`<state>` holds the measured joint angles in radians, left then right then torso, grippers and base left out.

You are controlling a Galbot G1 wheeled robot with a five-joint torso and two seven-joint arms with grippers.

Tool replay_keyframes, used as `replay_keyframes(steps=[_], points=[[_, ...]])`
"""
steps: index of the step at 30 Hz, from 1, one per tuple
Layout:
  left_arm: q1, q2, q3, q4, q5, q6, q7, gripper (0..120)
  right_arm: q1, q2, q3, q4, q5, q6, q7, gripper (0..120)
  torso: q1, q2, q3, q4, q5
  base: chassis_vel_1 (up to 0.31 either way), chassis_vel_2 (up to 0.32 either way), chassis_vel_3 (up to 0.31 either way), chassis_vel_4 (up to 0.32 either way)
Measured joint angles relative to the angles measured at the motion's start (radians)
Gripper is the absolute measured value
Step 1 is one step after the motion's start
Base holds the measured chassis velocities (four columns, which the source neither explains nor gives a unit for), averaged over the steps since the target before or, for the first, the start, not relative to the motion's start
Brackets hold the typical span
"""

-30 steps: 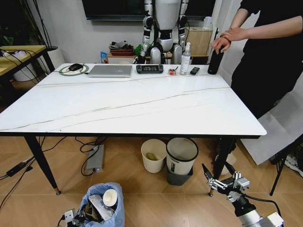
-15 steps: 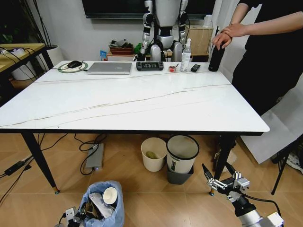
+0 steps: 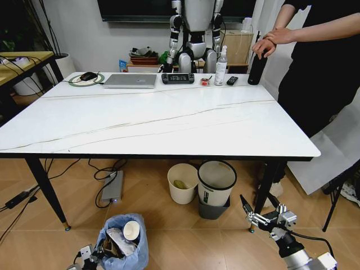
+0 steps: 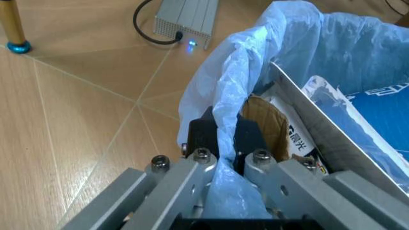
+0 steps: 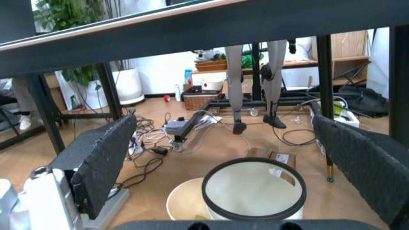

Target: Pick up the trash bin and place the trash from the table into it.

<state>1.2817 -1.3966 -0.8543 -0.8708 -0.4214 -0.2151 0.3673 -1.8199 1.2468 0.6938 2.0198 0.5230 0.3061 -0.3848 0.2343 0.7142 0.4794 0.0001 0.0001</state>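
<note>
The trash bin [image 3: 125,246], lined with a crinkled light-blue bag, is low at the front left, below the table's near edge. My left gripper [image 3: 89,256] is at its rim. In the left wrist view that gripper [image 4: 223,141] is shut on the bin's rim and bag [image 4: 307,52]. Trash lies inside: a brown cardboard piece [image 4: 263,115], white wrappers and a white cup [image 3: 131,230]. The white table [image 3: 169,126] stretches ahead. My right gripper [image 3: 260,217] hangs open near the floor at the front right, with nothing between its fingers [image 5: 102,160].
Under the table stand a cream pail [image 3: 181,184] and a black-rimmed white bin [image 3: 216,181]. A grey box [image 3: 113,187] and cables lie on the floor. At the table's far edge are a laptop [image 3: 131,81], a spray bottle [image 3: 221,66] and a black bottle [image 3: 256,67].
The head view shifted a little, so the table sits slightly differently in the picture. The bin stays in my left gripper and the right gripper has not moved.
</note>
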Motion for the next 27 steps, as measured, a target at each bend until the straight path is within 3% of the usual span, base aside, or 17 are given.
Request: replay_keyframes(steps=[18, 27], points=[[-0.014, -0.003, 0.003, 0.021, -0.004, 0.011, -0.004, 0, 0.000, 0.000, 0.000, 0.000, 0.000, 0.000, 0.000, 100, 0.002, 0.005, 0.003, 0.0000, 0.0000, 0.000, 0.000, 0.000, 0.000], [-0.017, -0.003, 0.002, 0.031, -0.005, 0.012, -0.003, 26, 0.000, 0.000, 0.000, 0.000, 0.000, 0.000, 0.000, 100, 0.003, 0.006, 0.004, 0.0000, 0.0000, 0.000, 0.000, 0.000, 0.000]])
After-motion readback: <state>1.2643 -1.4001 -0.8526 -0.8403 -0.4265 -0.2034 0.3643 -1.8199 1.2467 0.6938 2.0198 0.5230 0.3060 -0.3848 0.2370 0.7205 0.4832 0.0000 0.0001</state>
